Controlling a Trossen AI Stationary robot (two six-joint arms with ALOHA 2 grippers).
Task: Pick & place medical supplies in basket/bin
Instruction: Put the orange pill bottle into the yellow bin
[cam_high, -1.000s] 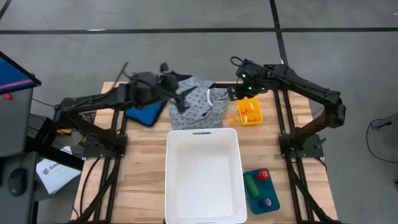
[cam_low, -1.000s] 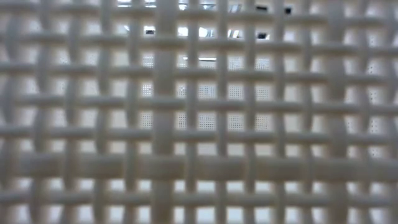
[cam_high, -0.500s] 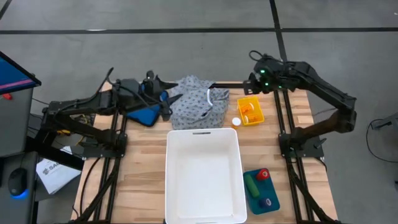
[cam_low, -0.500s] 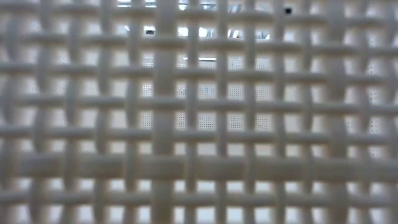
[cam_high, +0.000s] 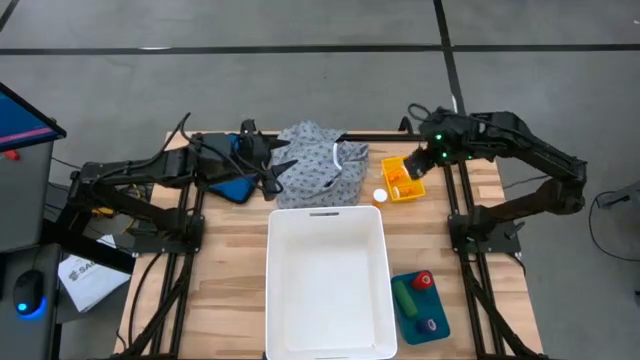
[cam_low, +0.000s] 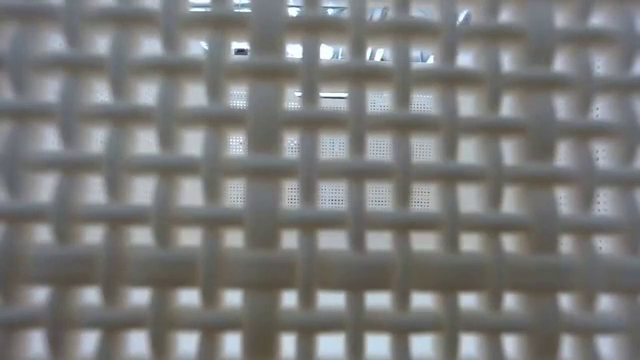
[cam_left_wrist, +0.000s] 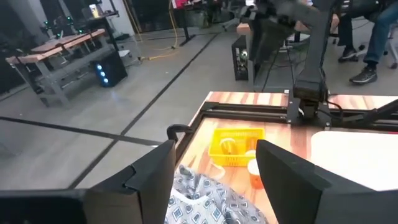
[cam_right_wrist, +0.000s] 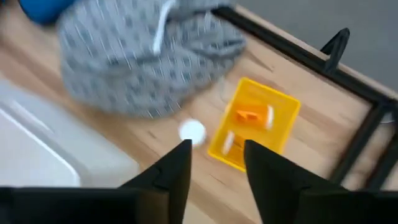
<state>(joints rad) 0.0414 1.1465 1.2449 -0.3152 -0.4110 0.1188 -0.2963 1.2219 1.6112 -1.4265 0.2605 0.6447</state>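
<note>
Left gripper (cam_high: 283, 166) spread, empty, upper centre-left beside grey dotted garment (cam_high: 320, 165), right gripper (cam_high: 412, 170) fingers apart above yellow tray (cam_high: 402, 180) of orange pill bottles (cam_right_wrist: 252, 116), white basket (cam_high: 328, 280) lower centre.

No complete text can be read in any view. A white sheet (cam_high: 84, 276) at the lower left of the high view bears dark print, too small to read.
</note>
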